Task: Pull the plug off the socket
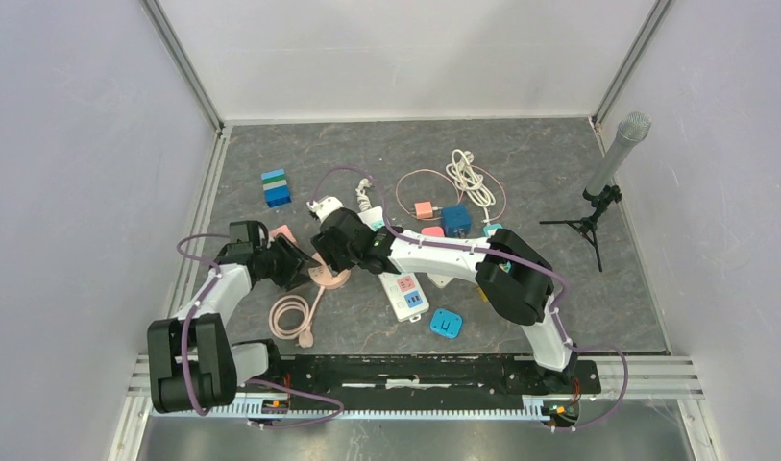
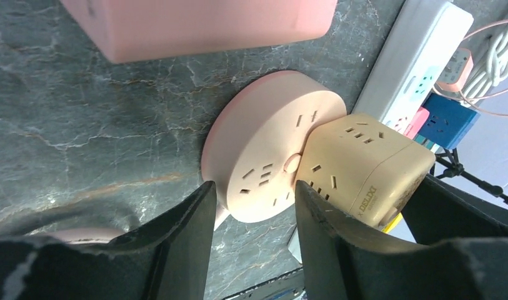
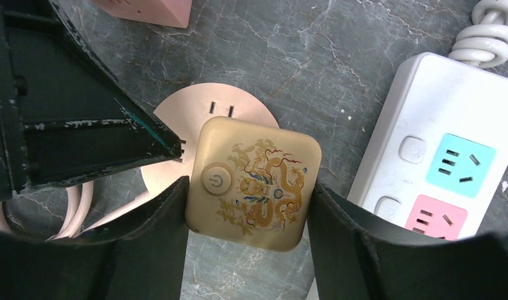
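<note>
A pink round socket [image 2: 270,150] lies flat on the dark marble table, also seen in the top view [image 1: 333,279] and right wrist view [image 3: 226,103]. A beige cube plug [image 3: 254,181] with a gold dragon print sits over its right edge [image 2: 363,165]; I cannot tell whether its pins are still in. My right gripper [image 3: 250,185] is shut on the cube's two sides. My left gripper [image 2: 254,187] is open, its fingertips [image 3: 170,147] closing around the pink socket's near part, just left of the cube.
A white power strip [image 1: 405,293] with coloured outlets lies just right of the socket. A pink block [image 2: 201,25] is behind it. The socket's pink coiled cable [image 1: 290,315] lies in front. A blue cube [image 1: 447,323], stacked blocks [image 1: 276,187], cords and a microphone stand [image 1: 597,206] sit around.
</note>
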Controlling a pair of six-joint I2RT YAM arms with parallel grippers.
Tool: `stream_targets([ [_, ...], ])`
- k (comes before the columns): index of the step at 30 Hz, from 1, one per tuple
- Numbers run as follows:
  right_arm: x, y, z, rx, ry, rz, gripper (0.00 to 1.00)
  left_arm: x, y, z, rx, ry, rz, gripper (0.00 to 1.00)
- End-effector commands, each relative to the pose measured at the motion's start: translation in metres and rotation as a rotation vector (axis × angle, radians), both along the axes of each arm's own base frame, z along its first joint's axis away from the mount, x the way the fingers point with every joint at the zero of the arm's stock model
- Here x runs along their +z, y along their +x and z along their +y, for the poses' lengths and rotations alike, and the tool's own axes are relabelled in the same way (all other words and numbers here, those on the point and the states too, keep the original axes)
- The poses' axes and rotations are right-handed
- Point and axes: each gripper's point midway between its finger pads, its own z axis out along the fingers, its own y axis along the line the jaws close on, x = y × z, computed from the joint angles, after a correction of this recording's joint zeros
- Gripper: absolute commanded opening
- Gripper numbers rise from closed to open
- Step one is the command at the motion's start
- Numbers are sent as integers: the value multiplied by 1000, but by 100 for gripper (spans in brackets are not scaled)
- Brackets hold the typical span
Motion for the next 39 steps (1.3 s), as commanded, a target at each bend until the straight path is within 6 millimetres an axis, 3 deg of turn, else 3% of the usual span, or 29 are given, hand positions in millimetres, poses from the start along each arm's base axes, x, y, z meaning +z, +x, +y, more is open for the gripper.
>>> stream_targets([
  [1,9,1,14,23,31,2,57,0,6,-5,2,-17,-11,52],
  [6,11,4,14,15,35,-14,42,-20,-10,-4,-6,40,109,42],
  [13,35,-1,31,79,167,-29,0,-34,-24,9,-1,157,207,41],
  [16,53,-11,44,136,296,31,0,-42,-30,12,3,176,242,40],
  [19,59,-12,50,164,293,4,0,-45,-31,13,3,184,260,39],
  [25,46,-6,37,126,47,-197,0,-49,-35,19,5,232,288,34],
  [30,49,-3,36,116,79,-182,0,-51,-36,21,7,243,302,33],
  [34,61,7,34,114,304,-26,0,-50,-37,21,5,249,303,33],
  [36,71,10,39,133,269,-92,0,-49,-37,22,6,253,299,33],
  [39,67,-3,48,182,189,-144,0,-50,-37,23,7,257,305,33],
])
